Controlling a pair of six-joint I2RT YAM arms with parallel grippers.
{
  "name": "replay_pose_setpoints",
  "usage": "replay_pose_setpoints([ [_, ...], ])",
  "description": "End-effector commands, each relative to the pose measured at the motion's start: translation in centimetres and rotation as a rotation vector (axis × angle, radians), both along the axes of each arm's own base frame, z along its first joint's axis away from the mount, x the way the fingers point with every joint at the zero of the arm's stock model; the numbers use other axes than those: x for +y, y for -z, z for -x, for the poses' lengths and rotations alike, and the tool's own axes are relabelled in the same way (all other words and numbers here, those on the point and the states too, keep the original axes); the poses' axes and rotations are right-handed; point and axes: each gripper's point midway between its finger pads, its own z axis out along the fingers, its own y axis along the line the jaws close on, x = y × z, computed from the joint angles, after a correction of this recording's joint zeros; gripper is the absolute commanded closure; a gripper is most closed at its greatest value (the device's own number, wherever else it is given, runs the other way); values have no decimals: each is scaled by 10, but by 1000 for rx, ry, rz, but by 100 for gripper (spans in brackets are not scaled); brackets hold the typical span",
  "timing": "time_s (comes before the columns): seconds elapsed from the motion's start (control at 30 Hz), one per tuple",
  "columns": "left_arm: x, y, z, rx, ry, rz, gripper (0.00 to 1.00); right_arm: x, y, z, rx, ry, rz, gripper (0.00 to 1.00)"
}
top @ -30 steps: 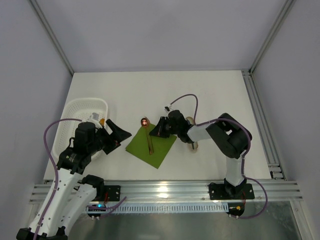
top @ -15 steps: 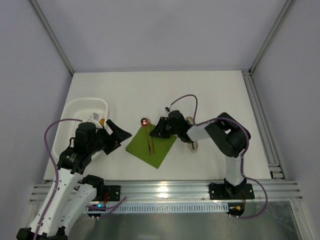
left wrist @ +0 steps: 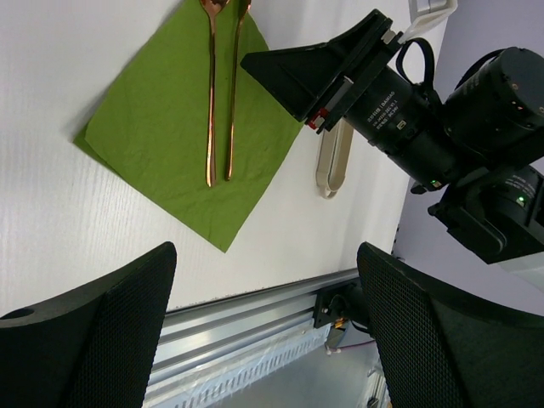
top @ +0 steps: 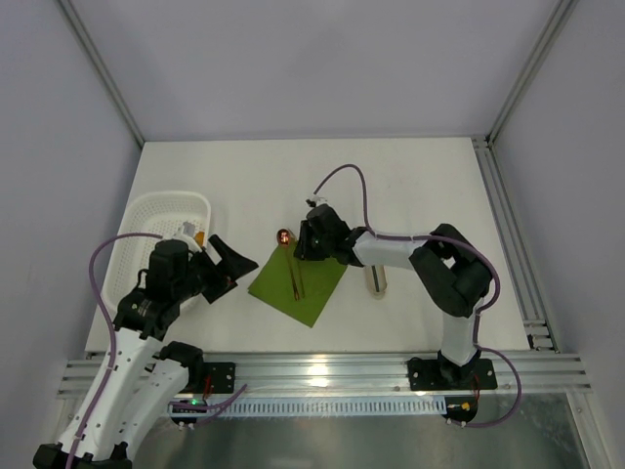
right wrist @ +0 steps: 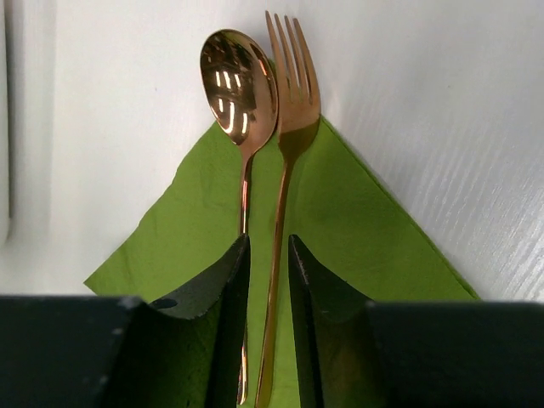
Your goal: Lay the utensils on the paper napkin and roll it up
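The olive-green paper napkin (top: 314,290) lies as a diamond in front of the arms. The copper spoon (top: 283,236) and fork (top: 297,280) lie side by side on it, their heads past its far corner. My right gripper (top: 309,238) hovers low over that far corner. In the right wrist view its jaws (right wrist: 269,242) stand a narrow gap apart above the napkin (right wrist: 365,221). The fork (right wrist: 293,102) handle shows in the gap, touching neither finger, with the spoon (right wrist: 238,81) just left. My left gripper (top: 230,264) is wide open and empty, left of the napkin (left wrist: 170,136).
A white mesh basket (top: 146,220) sits at the left behind my left arm. A pale beige oblong piece (top: 376,278) lies right of the napkin, under the right forearm, and also shows in the left wrist view (left wrist: 333,161). The aluminium rail (top: 322,371) runs along the near edge.
My right gripper has turned, shifting only slightly sideways near the napkin's far corner. The left arm has hardly moved.
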Motion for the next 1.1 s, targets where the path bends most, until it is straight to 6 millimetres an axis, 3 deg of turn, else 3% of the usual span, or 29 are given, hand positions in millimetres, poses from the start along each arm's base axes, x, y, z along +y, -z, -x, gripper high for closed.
replay_pose_setpoints([
  [0.0,-3,-6,-4,-39,24,14,12,-13,-15,-9,-94,16,168,72],
  [0.43,-3,-8,-1,-45,25,16,12,-10,-5,-7,-107,23,296,76],
  [0.8,-2,-7,0,-48,23,14,12,0,-17,-5,-147,10,286,75],
  [1.07,-2,-7,0,-46,23,14,12,4,-15,-2,-145,5,292,75],
])
